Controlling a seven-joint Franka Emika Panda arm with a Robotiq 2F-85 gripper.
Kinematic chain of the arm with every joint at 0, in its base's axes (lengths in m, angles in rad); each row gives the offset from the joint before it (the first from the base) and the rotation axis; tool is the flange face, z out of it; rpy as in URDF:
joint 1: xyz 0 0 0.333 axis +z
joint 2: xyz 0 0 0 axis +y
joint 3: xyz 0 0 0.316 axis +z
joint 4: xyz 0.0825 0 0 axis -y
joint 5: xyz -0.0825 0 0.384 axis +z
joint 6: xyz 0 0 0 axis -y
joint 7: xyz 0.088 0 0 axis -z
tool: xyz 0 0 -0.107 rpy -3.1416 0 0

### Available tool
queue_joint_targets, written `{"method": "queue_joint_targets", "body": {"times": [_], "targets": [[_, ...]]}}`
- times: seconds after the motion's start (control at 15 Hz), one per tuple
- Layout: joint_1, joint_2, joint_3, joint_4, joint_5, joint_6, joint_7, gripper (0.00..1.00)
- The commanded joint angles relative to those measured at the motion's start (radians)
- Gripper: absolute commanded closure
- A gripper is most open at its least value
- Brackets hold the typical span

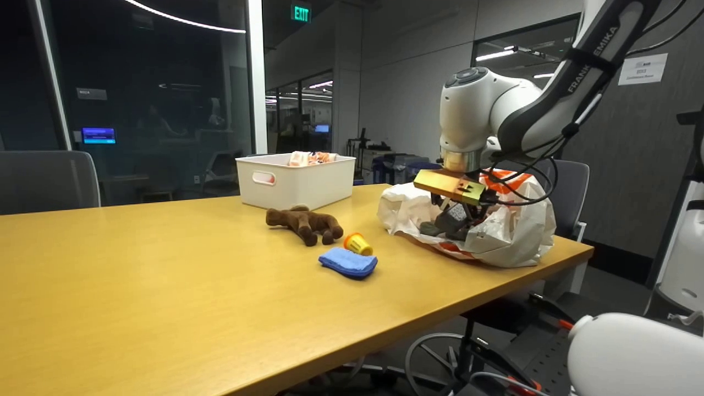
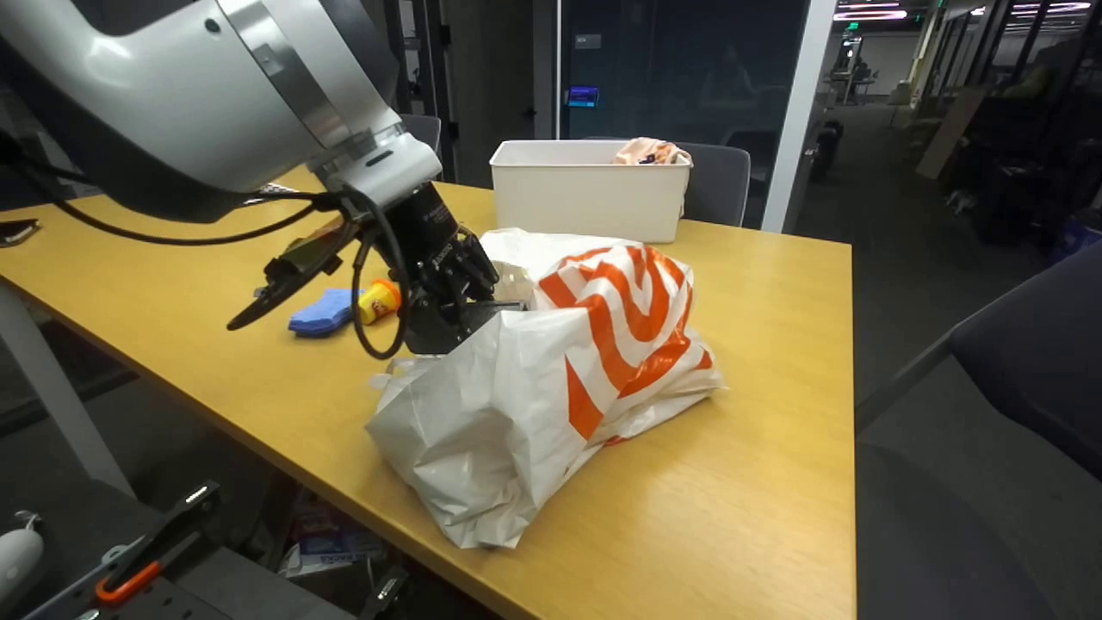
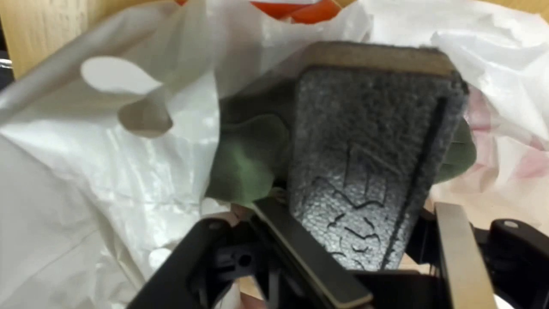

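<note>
Wrist view: the gripper (image 3: 359, 206) is standing with its fingers about halfway apart, pinching a black block (image 3: 369, 150) between them. Block is showing line marks on its face and a brownish end. It is sitting in the mouth of a white bag (image 3: 171, 180), above a dark green thing (image 3: 246, 159) that it is partly covering; hard to tell what that is.

In an exterior view, the arm (image 1: 467, 115) is reaching down over the bag on the table (image 1: 220, 308), block tilting in the grip. A brown plush (image 1: 305, 223), a tipped yellow cup (image 1: 358, 244) and a blue cloth (image 1: 348, 261) are lying apart from the bag, cup and cloth just beside each other. A white bin (image 1: 300, 184) is standing behind the plush, patterned fabric (image 1: 311, 158) poking over its rim.

In an exterior view, orange print (image 2: 633, 319) is running across the bag, whose near wall is hiding most of the grip. A dark chair (image 2: 723, 185) is standing behind the bin.
</note>
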Motion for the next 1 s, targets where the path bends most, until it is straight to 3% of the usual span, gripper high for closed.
{"method": "queue_joint_targets", "body": {"times": [0.0,0.13,0.2,0.27,0.47,0.53,0.67,0.8,0.93], "targets": [[-0.035,0.037,0.001,0.073,-0.102,-0.009,0.125,0.69],[-0.049,0.064,-0.003,0.111,-0.154,-0.023,0.167,0.69],[-0.054,0.069,-0.003,0.123,-0.175,-0.035,0.187,0.19],[-0.060,0.074,-0.008,0.125,-0.191,-0.027,0.205,0.19],[-0.068,0.105,-0.017,0.100,-0.194,0.021,0.194,0.01],[-0.063,0.083,-0.010,0.103,-0.168,-0.018,0.178,0.15],[-0.063,0.105,-0.010,0.098,-0.169,-0.004,0.178,0.01],[-0.063,0.112,-0.010,0.098,-0.169,-0.002,0.178,0.00],[-0.035,0.073,0.018,0.082,-0.033,-0.092,0.091,0.00]]}}
